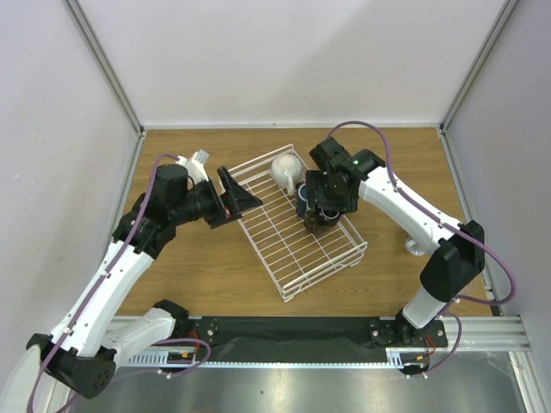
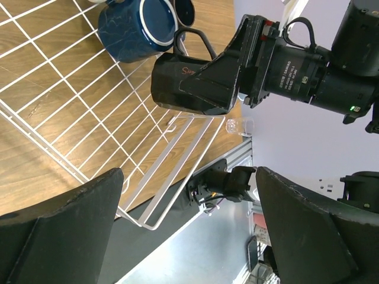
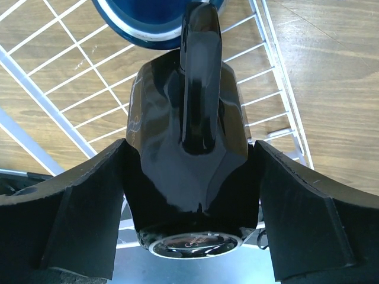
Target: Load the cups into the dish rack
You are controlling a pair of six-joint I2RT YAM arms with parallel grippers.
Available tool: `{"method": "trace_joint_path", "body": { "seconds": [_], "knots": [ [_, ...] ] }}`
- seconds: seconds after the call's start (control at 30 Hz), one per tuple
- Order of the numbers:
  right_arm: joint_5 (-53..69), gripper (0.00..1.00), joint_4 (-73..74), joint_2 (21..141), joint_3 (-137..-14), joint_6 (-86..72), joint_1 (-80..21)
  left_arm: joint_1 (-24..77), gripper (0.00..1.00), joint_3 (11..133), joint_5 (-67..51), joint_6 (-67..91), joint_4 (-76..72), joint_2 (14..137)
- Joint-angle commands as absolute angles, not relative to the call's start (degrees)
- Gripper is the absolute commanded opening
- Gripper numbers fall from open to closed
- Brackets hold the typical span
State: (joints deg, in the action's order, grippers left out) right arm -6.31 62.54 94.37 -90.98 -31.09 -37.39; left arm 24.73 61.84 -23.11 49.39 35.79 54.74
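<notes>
The right gripper (image 3: pixel 189 145) pinches the black mug (image 3: pixel 177 195) between its fingers, handle toward the wrist, over the dish rack (image 3: pixel 272 100) wires. Just past the fingertips lies the navy blue mug (image 3: pixel 154 18), and farther on the white mug (image 1: pixel 285 168). The left gripper (image 2: pixel 188 171) is spread and empty.

A brown wooden table (image 1: pixel 215 267) sits boxed in by plain pale walls (image 1: pixel 293 60) at the back and both sides. Metal posts (image 1: pixel 103 64) run up the two back corners. A black strip (image 1: pixel 293 329) and a grey metal rail (image 1: pixel 293 387) edge its near side.
</notes>
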Motion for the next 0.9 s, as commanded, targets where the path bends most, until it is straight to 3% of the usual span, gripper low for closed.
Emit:
{"method": "trace_joint_path", "body": {
  "seconds": [0.0, 0.53, 0.87],
  "knots": [
    [-6.5, 0.0, 59.94, 95.61, -91.05, -30.85, -37.09, 23.21, 1.0, 64.16, -25.93, 47.64, 35.51, 55.28],
    [-4.4, 0.0, 66.0, 91.41, -92.9, -27.42, -36.74, 21.97, 1.0, 66.97, -27.6, 46.14, 36.21, 59.33],
    [-1.67, 0.0, 67.85, 95.27, -94.39, -26.19, -35.16, 21.88, 1.0, 66.27, -29.44, 46.5, 34.54, 61.08]
  ]
}}
